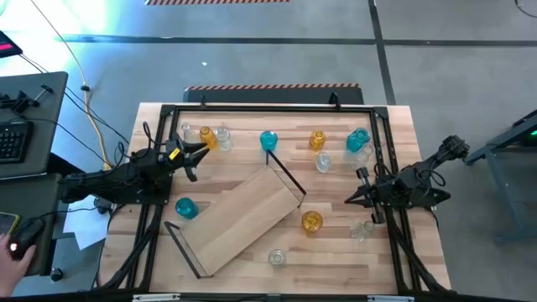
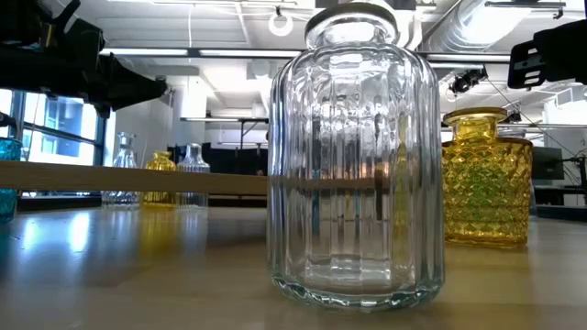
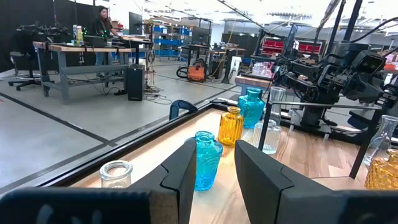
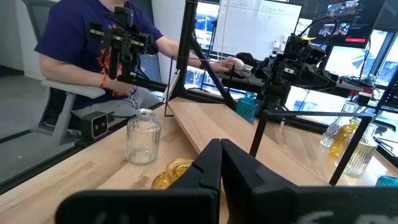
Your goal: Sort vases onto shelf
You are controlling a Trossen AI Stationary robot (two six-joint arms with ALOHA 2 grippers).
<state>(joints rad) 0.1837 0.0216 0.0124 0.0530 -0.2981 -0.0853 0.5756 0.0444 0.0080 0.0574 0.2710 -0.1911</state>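
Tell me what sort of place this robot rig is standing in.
Most likely a robotics lab or workshop in an open industrial hall. The left wrist view shows a workbench with equipment on a bare concrete floor, the low view shows exposed ceiling ducts, and a seated person is beside the table.

shelf [image 1: 239, 220] lying mid-table, vases [image 1: 312, 221] scattered around it on the tabletop [image 1: 252, 127]
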